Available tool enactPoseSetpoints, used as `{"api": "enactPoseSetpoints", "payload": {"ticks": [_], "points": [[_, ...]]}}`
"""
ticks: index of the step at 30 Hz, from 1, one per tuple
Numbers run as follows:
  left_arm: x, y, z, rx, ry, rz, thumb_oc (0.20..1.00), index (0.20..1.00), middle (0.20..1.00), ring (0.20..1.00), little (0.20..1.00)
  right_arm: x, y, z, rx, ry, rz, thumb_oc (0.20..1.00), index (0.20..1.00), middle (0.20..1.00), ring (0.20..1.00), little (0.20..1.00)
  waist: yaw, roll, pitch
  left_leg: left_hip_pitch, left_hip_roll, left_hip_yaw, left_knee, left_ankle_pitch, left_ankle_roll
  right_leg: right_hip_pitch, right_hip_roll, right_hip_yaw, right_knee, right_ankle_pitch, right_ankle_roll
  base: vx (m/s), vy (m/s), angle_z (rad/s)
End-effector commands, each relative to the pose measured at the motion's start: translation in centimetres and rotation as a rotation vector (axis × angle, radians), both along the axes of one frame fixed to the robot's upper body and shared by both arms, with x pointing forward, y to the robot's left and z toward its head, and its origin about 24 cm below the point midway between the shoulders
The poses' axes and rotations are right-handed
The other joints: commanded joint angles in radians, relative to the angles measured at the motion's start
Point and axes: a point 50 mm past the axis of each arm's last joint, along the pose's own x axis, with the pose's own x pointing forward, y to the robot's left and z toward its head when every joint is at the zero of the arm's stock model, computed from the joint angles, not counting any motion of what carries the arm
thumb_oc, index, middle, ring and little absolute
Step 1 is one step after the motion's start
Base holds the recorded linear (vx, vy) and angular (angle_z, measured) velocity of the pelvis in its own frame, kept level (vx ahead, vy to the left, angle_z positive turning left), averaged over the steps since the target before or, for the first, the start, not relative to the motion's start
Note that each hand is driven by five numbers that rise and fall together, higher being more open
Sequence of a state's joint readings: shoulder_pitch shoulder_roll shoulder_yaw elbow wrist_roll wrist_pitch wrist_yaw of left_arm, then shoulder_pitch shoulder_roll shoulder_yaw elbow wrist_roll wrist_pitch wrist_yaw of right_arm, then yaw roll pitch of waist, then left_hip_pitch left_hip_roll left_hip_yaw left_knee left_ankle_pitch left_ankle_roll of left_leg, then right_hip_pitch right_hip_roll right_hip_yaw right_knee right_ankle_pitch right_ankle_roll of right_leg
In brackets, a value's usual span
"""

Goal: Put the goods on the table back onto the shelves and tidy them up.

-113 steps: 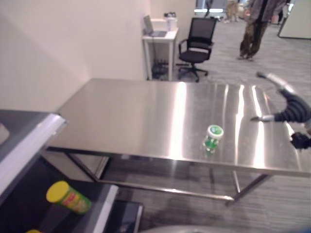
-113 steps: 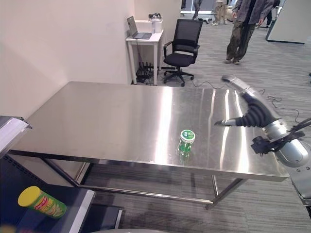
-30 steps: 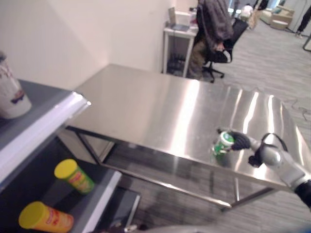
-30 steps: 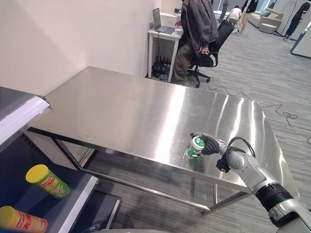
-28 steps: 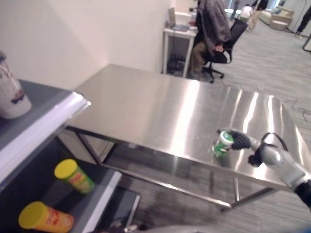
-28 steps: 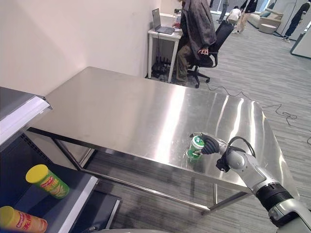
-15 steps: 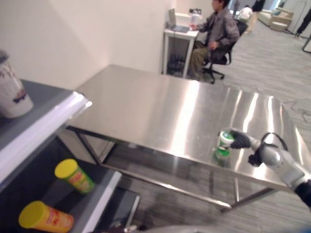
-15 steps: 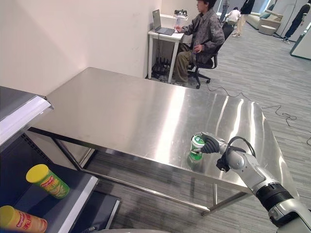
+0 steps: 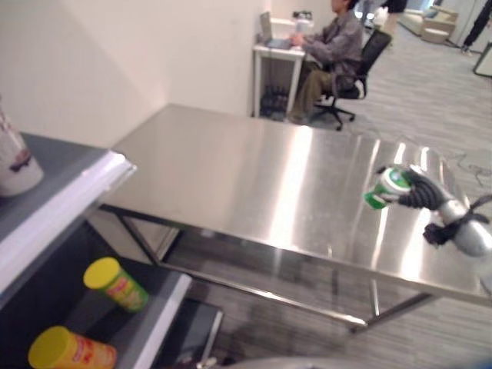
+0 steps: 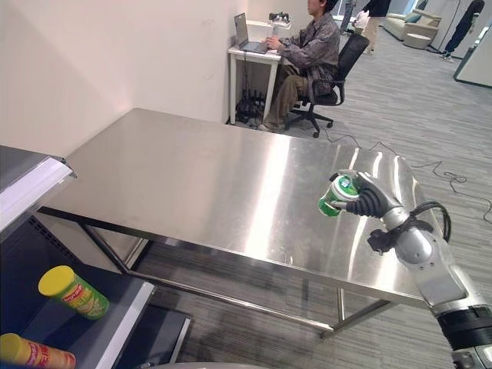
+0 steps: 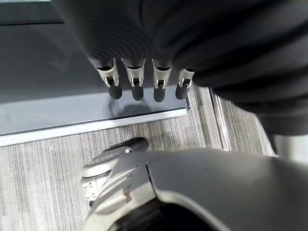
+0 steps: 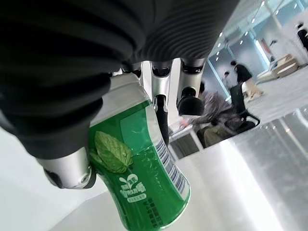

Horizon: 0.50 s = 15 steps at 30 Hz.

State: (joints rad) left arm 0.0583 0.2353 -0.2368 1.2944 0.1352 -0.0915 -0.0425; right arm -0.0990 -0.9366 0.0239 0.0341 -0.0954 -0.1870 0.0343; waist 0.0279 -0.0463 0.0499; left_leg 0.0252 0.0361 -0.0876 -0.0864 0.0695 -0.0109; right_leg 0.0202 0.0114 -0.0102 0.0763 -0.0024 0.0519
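Observation:
A small green bottle (image 10: 336, 194) with a white lid and a mint-leaf label hangs tilted in the air above the right end of the steel table (image 10: 192, 177). My right hand (image 10: 369, 200) is shut on it, fingers and thumb curled round its body. The right wrist view shows the same green bottle (image 12: 144, 168) close up, under the right hand's fingers (image 12: 161, 91). My left hand (image 11: 139, 79) hangs with straight fingers over a dark shelf board and grey carpet, holding nothing.
Dark shelves (image 10: 34, 184) stand at the left. Two yellow-lidded cans (image 10: 73, 292) (image 10: 31, 354) stand on a lower shelf and a white cup (image 9: 14, 161) stands on top. A person (image 10: 307, 50) sits at a small desk behind the table.
My right hand has lifted the green bottle off the table, up and to the right. The person at the back has sat down at the desk.

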Motion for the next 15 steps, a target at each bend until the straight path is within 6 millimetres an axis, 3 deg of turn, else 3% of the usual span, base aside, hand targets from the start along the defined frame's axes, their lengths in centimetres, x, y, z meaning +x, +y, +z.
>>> {"api": "enactPoseSetpoints", "payload": {"ticks": [1, 3, 4, 5, 7, 8, 9, 10, 11, 12, 15], "points": [[-0.6, -0.6, -0.3, -0.018, 0.045, -0.01, 1.0, 1.0, 1.0, 1.0, 1.0, 0.3, 1.5, 3.8, 0.042, -0.182, 0.07, 0.2, 0.2, 0.2, 0.2, 0.2, 0.054, -0.03, 0.058, 0.065, -0.012, -0.01, 0.062, -0.151, 0.034, -0.156, -0.045, 0.022, 0.214, 0.024, 0.11, -0.14, -0.052, -0.41], [-0.6, -0.6, -0.3, -0.018, 0.045, -0.01, 1.0, 1.0, 1.0, 1.0, 1.0, 0.3, 1.5, 3.8, 0.042, -0.182, 0.07, 0.2, 0.2, 0.2, 0.2, 0.2, 0.054, -0.03, 0.057, 0.065, -0.012, -0.01, 0.062, -0.151, 0.034, -0.156, -0.045, 0.022, 0.214, 0.024, 0.11, 0.0, 0.0, 0.04], [-0.6, -0.6, -0.3, -0.018, 0.045, -0.01, 1.0, 1.0, 1.0, 1.0, 1.0, 0.3, 1.5, 3.8, 0.042, -0.182, 0.07, 0.2, 0.2, 0.2, 0.2, 0.2, 0.054, -0.03, 0.057, 0.065, -0.012, -0.01, 0.062, -0.151, 0.034, -0.156, -0.045, 0.022, 0.214, 0.024, 0.11, 0.0, -0.712, 0.21], [0.3, 0.5, 0.1, 0.003, -0.014, 0.053, 1.0, 1.0, 1.0, 1.0, 1.0, -1.9, 0.2, 3.8, 0.063, -0.238, -0.015, 0.2, 0.2, 0.2, 0.2, 0.2, 0.035, -0.026, 0.036, 0.003, 0.034, -0.245, 0.072, -0.124, -0.045, -0.113, -0.213, 0.276, 0.194, 0.099, 0.094, 0.0, -0.858, 0.26], [0.3, 1.0, 0.2, 0.014, -0.031, 0.088, 1.0, 1.0, 1.0, 1.0, 1.0, -2.1, 0.1, 4.3, 0.061, -0.272, -0.025, 0.2, 0.2, 0.2, 0.2, 0.2, 0.029, -0.042, 0.025, -0.02, 0.054, -0.307, 0.081, -0.116, -0.073, -0.078, -0.219, 0.398, 0.192, 0.133, 0.107, -0.02, -0.783, 1.23], [0.7, 1.3, 0.4, 0.02, -0.053, 0.105, 1.0, 1.0, 1.0, 1.0, 1.0, -2.3, 0.4, 4.7, 0.059, -0.291, -0.01, 0.2, 0.2, 0.2, 0.2, 0.2, 0.027, -0.048, 0.024, -0.038, 0.067, -0.328, 0.088, -0.108, -0.088, -0.065, -0.212, 0.435, 0.187, 0.121, 0.118, -0.17, -0.657, 2.15], [1.6, 1.6, 0.7, 0.017, -0.092, 0.114, 1.0, 1.0, 1.0, 1.0, 1.0, -2.8, 0.2, 5.4, 0.043, -0.324, -0.021, 0.2, 0.2, 0.2, 0.2, 0.2, 0.03, -0.058, 0.028, -0.069, 0.086, -0.364, 0.098, -0.083, -0.11, -0.048, -0.171, 0.451, 0.161, -0.023, 0.116, -0.16, -0.466, 1.45], [1.6, 1.6, 0.7, 0.017, -0.092, 0.113, 1.0, 1.0, 1.0, 1.0, 1.0, -2.9, 0.2, 5.4, 0.044, -0.324, -0.022, 0.2, 0.2, 0.2, 0.2, 0.2, 0.026, -0.058, 0.028, -0.069, 0.087, -0.37, 0.097, -0.083, -0.113, -0.049, -0.169, 0.446, 0.169, -0.03, 0.115, -0.22, -0.506, 1.29], [1.9, 1.8, 0.8, 0.02, -0.109, 0.119, 1.0, 1.0, 1.0, 1.0, 1.0, -3.4, 0.4, 5.8, 0.064, -0.349, -0.005, 0.2, 0.2, 0.2, 0.2, 0.2, 0.023, -0.06, 0.03, -0.094, 0.117, -0.384, 0.094, -0.06, -0.129, -0.032, -0.151, 0.42, 0.152, -0.131, 0.102, -0.17, -0.429, 1.05], [1.7, 1.5, 0.8, 0.014, -0.108, 0.123, 1.0, 1.0, 1.0, 1.0, 1.0, -3.6, 0.6, 6.0, 0.092, -0.368, 0.012, 0.2, 0.2, 0.2, 0.2, 0.2, 0.026, -0.058, 0.03, -0.121, 0.141, -0.402, 0.086, -0.023, -0.138, -0.021, -0.127, 0.395, 0.138, -0.182, 0.086, -0.17, -0.425, 1.47], [1.7, 1.5, 0.7, 0.014, -0.108, 0.123, 1.0, 1.0, 1.0, 1.0, 1.0, -3.6, 0.6, 6.0, 0.092, -0.367, 0.012, 0.2, 0.2, 0.2, 0.2, 0.2, 0.02, -0.055, 0.028, -0.124, 0.143, -0.409, 0.083, -0.021, -0.14, -0.021, -0.124, 0.389, 0.14, -0.183, 0.085, -0.02, -0.076, 1.06]]}}
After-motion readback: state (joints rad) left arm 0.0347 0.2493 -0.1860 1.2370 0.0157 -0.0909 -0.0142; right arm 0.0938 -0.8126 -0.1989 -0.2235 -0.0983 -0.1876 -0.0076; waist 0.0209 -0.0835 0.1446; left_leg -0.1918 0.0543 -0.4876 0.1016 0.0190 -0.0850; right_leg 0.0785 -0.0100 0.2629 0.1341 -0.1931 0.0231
